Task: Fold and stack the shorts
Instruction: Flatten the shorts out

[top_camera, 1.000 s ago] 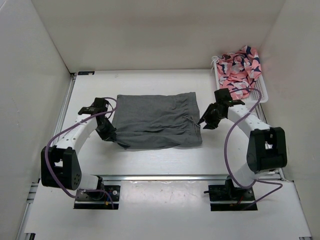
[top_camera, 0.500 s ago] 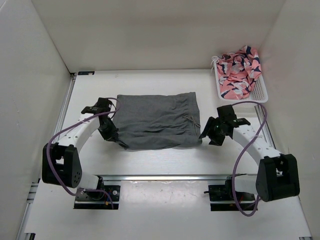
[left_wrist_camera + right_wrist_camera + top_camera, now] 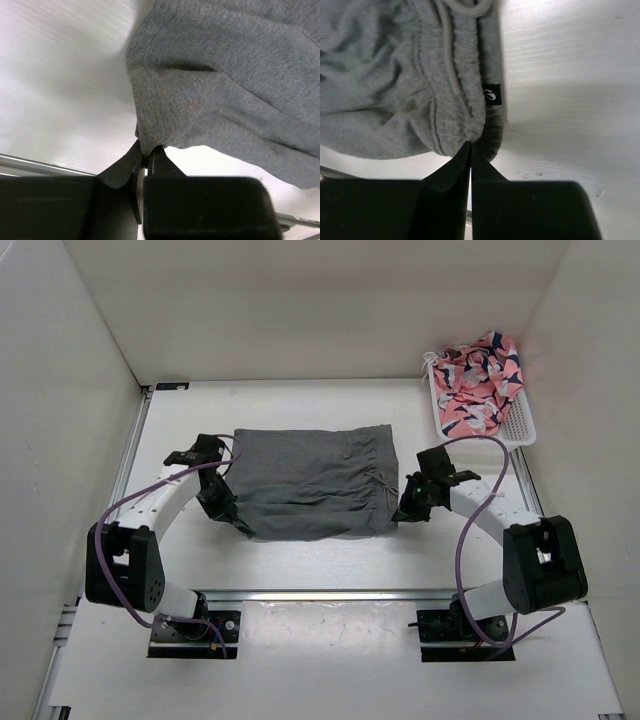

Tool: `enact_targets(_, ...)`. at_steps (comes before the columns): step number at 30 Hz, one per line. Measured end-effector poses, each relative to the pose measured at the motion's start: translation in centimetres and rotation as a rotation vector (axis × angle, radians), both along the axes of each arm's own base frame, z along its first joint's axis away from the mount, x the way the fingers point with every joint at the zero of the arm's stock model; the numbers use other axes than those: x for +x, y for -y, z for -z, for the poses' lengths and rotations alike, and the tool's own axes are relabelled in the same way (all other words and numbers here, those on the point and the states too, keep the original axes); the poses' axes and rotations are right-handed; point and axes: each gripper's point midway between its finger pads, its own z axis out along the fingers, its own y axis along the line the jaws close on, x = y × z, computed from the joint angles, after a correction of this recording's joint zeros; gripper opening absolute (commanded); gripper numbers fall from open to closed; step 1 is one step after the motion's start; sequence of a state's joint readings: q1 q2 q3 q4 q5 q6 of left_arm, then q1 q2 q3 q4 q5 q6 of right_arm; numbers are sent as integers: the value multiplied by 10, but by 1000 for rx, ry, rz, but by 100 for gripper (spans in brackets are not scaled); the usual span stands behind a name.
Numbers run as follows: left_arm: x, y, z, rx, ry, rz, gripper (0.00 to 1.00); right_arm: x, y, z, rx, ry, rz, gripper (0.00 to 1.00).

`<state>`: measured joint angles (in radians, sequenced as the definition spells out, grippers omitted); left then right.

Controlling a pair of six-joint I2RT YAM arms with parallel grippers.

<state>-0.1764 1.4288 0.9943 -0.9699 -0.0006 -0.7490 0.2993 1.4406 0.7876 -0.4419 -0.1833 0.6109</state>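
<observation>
The grey shorts [image 3: 310,485] lie folded flat mid-table, waistband to the right. My left gripper [image 3: 238,523] is shut on their near-left corner; the left wrist view shows the hem [image 3: 165,115] pinched between my fingertips [image 3: 146,152]. My right gripper [image 3: 401,512] is at the near-right corner, by the waistband. In the right wrist view its jaws are pressed together, tips [image 3: 470,145] against the gathered waistband's [image 3: 465,115] folded edge, with no cloth visible between them. The drawstring [image 3: 447,60] and a small black label [image 3: 492,93] lie just beyond.
A white basket [image 3: 520,430] holding pink patterned cloth [image 3: 480,385] stands at the back right corner. White walls close in the table on the left, back and right. A metal rail [image 3: 330,595] runs along the near edge.
My right arm swung in from the right to the shorts' near-right corner and its jaws went from open to shut. The left gripper and the shorts have barely moved.
</observation>
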Motion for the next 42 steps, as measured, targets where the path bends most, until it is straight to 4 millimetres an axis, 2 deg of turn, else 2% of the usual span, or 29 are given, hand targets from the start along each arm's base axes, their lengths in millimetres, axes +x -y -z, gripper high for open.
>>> enact_targets(4,1,0,0,1,0,0,10,12,1,-20,-12,62,20,0)
enact_targets(8,6,0,0,4,1,0,10,49,-2,-49,-32,133,45,0)
enact_targets(11,8,1,0,4,1,0,10,82,-8,-60,-41,168,56,0)
enact_targets(15,8,1,2,5,-5,1,10,111,-12,-50,-78,153,71,0)
enact_targets(22,8,1,2,6,-4,4,10,149,-12,-9,-169,75,85,0)
enact_targets(23,8,0,2,6,-4,6,10,152,-12,-5,-175,67,85,6)
enact_targets(26,8,0,2,7,-4,8,10,152,-12,2,-185,50,83,31)
enact_targets(27,8,0,2,7,-4,9,10,153,-11,-2,-184,56,86,52)
enact_targets(29,8,0,2,7,-4,12,10,150,-9,-10,-189,71,92,72)
enact_targets(30,8,0,2,7,-4,12,10,148,-7,-16,-189,81,102,76)
enact_targets(37,8,1,1,8,-3,20,10,118,11,-79,-174,224,185,77)
enact_targets(40,9,2,0,7,1,23,10,95,18,-84,-157,235,216,77)
enact_targets(42,10,3,-1,7,4,25,10,77,21,-73,-161,205,226,77)
